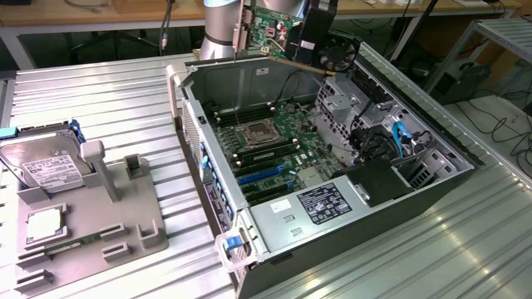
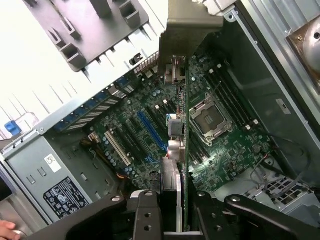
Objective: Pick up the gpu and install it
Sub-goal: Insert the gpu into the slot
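A: Where is the gpu (image 1: pixel 270 28) right now?

B: Up in the air, at about twelve o'clock in the exterior view, above the far wall of the open computer case (image 1: pixel 465 163). Its green board faces the camera, with the silver bracket on the exterior view's left end and the black fan at the other end.

A: And the gripper (image 2: pixel 172 207)?

B: Clenched on the card. In the wrist view the gpu (image 2: pixel 179 150) runs edge-on between the two black fingers (image 2: pixel 145 215), which press on either side of it. The heatsink fins sit just beside the near finger.

A: What lies beneath it?

B: The motherboard (image 1: pixel 270 140), well below the card and apart from it. The CPU socket (image 2: pixel 209 118) is at roughly three o'clock from the card's edge in the wrist view, and the long blue slot (image 2: pixel 151 131) at about nine o'clock.

A: Anything outside the case?

B: At nine o'clock in the exterior view a grey parts tray (image 1: pixel 124 237) rests on the ribbed metal table (image 1: pixel 108 99), holding a hard drive (image 1: pixel 42 162) with a white label. A power supply label (image 1: pixel 327 202) shows near the case's front corner.
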Robot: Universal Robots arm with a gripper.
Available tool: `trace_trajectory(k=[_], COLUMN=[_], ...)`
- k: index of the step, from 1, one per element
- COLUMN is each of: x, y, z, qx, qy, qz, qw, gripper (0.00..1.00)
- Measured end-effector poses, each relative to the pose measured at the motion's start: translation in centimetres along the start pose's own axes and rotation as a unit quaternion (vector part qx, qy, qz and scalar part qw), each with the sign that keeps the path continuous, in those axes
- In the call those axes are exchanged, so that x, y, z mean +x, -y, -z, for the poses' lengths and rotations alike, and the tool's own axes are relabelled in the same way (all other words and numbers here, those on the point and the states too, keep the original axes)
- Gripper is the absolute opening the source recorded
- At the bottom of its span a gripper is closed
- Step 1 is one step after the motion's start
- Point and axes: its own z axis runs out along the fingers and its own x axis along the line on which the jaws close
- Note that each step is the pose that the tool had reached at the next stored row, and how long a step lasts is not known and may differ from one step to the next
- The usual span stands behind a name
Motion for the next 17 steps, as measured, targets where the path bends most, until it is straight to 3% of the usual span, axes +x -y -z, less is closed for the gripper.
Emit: trace_trajectory(k=[8,17], x=[0.00,0.00], y=[0.00,0.00], z=[0.00,0.00], qx=[-0.0004,-0.0009], qy=[-0.0010,-0.0020], qz=[0.043,0.090], qw=[0.9991,0.9960], gripper=[0.28,0.28])
